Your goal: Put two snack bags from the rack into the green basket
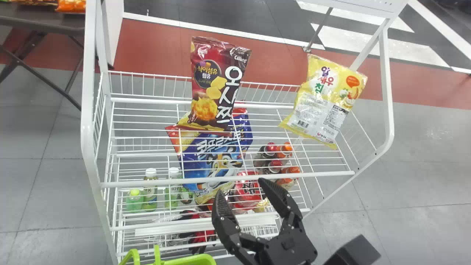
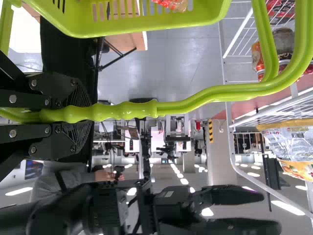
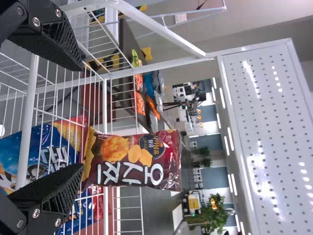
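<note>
Your right gripper [image 1: 241, 186] is spread wide with nothing between its fingers, near the front of the wire rack [image 1: 147, 182]. There, on the top shelf, you have the dark red snack bag [image 1: 206, 84] upright and the yellow snack bag [image 1: 323, 99] to its right. Your left gripper [image 2: 88, 113] is closed around the handle [image 2: 190, 104] of the green basket [image 1: 191, 260].

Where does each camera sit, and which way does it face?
Head view: on the head, looking forward and down at the rack; the right end effector enters from below.
Left wrist view: on the left wrist, facing past the rack into the room; its end effector grips the handle of the green basket. The right one shows farther off.
Right wrist view: on the right wrist, looking between its open fingers at the rack.
Head and right wrist views share the maroon snack bag.
</note>
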Robot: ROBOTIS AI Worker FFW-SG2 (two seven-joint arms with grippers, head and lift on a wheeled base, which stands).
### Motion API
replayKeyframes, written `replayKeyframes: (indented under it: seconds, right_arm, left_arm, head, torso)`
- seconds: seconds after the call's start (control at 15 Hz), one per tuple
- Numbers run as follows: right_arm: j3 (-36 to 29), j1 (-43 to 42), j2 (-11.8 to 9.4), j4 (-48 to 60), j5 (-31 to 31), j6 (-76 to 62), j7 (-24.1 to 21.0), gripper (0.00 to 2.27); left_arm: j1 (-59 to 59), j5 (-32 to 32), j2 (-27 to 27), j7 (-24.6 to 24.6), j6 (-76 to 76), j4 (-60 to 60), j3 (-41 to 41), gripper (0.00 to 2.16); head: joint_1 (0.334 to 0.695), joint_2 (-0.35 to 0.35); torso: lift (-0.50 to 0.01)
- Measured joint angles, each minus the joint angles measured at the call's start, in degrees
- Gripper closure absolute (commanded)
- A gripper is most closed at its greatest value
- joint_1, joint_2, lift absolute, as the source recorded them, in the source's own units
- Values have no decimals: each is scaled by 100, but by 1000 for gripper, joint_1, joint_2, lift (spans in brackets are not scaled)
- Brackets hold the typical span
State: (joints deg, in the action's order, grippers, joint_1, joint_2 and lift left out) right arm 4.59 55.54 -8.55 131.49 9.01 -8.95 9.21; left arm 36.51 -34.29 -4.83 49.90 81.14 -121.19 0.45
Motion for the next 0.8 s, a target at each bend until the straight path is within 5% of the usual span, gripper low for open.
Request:
replayKeyframes:
  seconds: [0.8]
  right_arm:
    - [-96,128,-15,1,74,-274,-87,130]
  left_arm:
    - [13,-42,-18,59,-47,14,-1,2138]
  head:
    - [695,-350]
  torso:
    - [-7]
